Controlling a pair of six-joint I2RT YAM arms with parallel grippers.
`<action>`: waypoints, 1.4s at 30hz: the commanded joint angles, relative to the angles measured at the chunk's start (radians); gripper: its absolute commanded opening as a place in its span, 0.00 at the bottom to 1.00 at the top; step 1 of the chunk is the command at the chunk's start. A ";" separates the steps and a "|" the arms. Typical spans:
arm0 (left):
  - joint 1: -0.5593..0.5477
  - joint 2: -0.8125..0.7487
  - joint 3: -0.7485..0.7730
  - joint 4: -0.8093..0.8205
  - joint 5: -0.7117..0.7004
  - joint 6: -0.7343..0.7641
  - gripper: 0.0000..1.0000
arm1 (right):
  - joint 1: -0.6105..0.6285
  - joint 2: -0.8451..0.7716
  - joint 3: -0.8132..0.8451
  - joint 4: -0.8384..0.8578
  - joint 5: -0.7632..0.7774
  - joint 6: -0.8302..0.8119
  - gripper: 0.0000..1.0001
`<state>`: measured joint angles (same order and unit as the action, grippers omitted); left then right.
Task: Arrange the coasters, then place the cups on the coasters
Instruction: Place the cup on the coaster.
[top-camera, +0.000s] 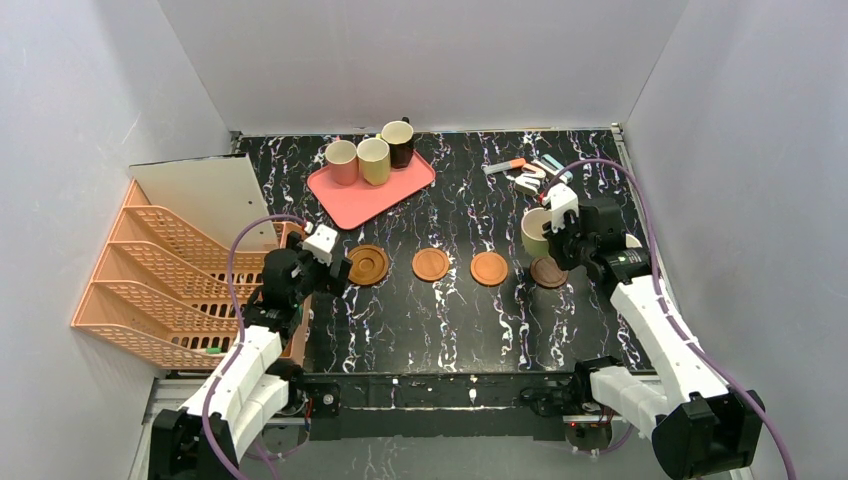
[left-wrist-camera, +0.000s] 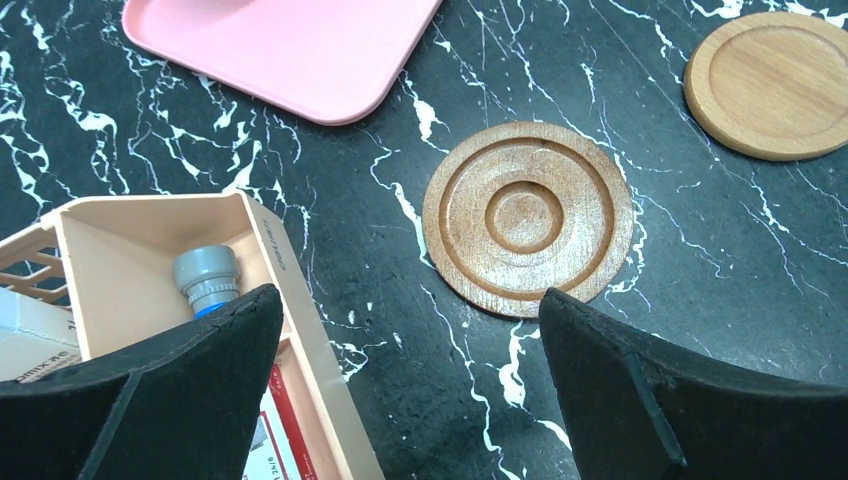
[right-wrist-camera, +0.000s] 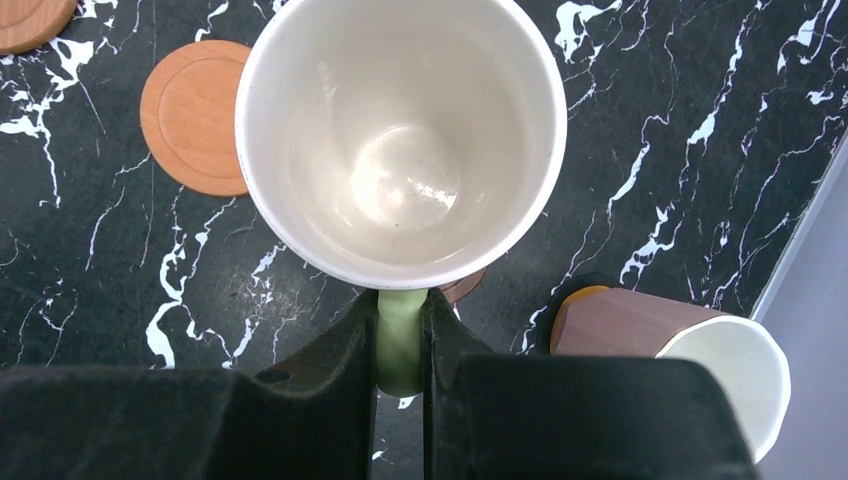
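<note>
Left gripper (left-wrist-camera: 408, 300): jaws wide open, empty, hovering by ringed coaster (left-wrist-camera: 528, 217), tan bin (left-wrist-camera: 300, 290) close left. Bare tabletop (top-camera: 430, 320) nearside. Right gripper (right-wrist-camera: 400, 310): clamped on green mug (right-wrist-camera: 400, 150) handle, above dark coaster (top-camera: 548, 272); tipped mug (right-wrist-camera: 640, 325) close right.

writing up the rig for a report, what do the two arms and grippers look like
The left arm and right arm have white shells, black joints and black bases. A thin purple cable loops along each. Each wrist carries a small white block. The left gripper and right gripper have broad matte black fingers, narrowing toward the tips.
</note>
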<state>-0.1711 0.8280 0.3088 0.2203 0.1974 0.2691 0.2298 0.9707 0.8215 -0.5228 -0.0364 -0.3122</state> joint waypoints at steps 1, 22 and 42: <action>0.007 -0.046 -0.017 0.019 -0.012 0.001 0.98 | -0.014 -0.004 0.013 0.119 -0.001 0.020 0.01; 0.007 -0.051 -0.030 0.038 -0.042 0.005 0.98 | -0.025 0.013 0.006 0.152 -0.013 0.044 0.01; 0.007 -0.035 -0.033 0.051 -0.049 0.009 0.98 | -0.024 0.050 -0.001 0.176 0.032 0.063 0.01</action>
<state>-0.1711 0.7933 0.2825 0.2550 0.1593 0.2710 0.2096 1.0210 0.8036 -0.4671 -0.0250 -0.2703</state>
